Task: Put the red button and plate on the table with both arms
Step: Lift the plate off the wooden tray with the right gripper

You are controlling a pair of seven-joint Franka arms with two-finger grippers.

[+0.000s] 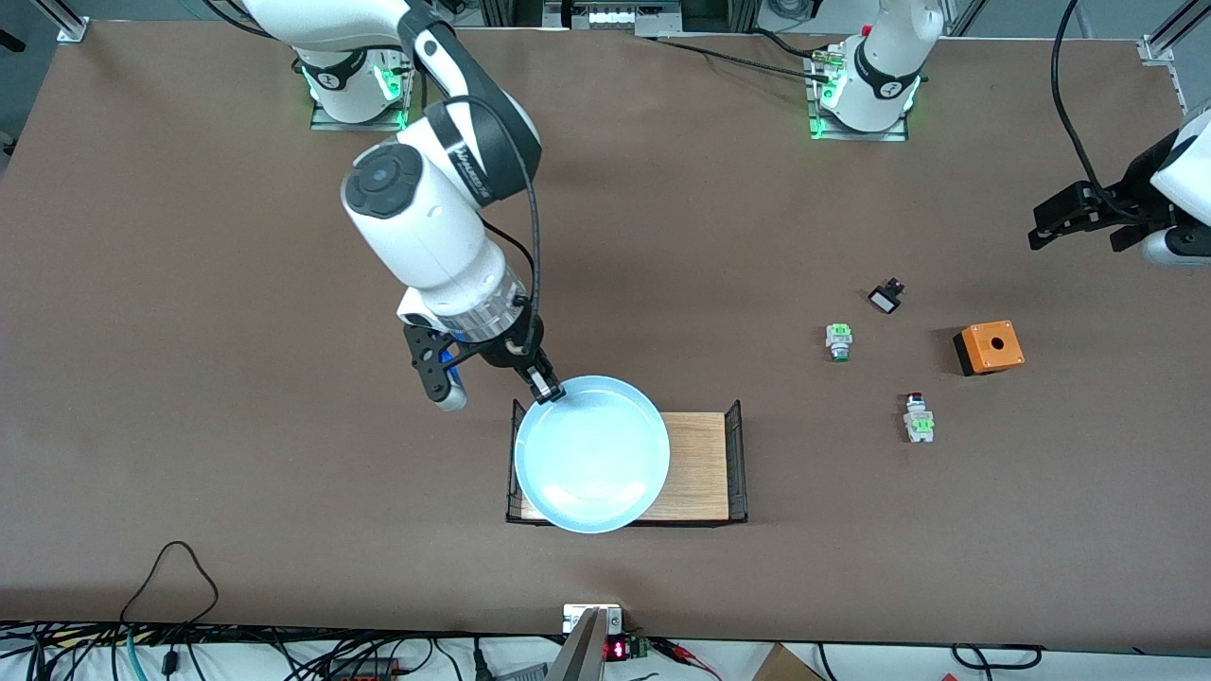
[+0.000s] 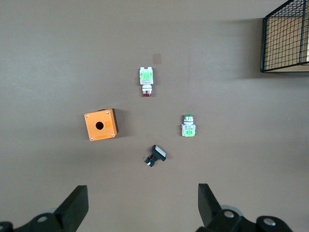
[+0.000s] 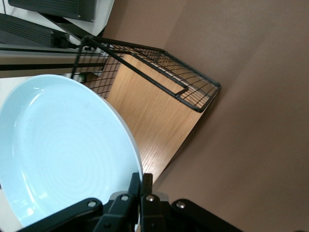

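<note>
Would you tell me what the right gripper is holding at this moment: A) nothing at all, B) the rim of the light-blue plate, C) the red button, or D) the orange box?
B: the right gripper is shut on the rim of the plate, which is over the wooden tray.

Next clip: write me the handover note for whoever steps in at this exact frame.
Right end effector: shut on the rim of the plate, which is over the wooden tray.
Left end effector: open, empty, waiting above the table at the left arm's end.
Red button: on the table, nearer the front camera than the orange box.
Done: plate gripped.
Left: set the plate on the table; the red button is already there.
</note>
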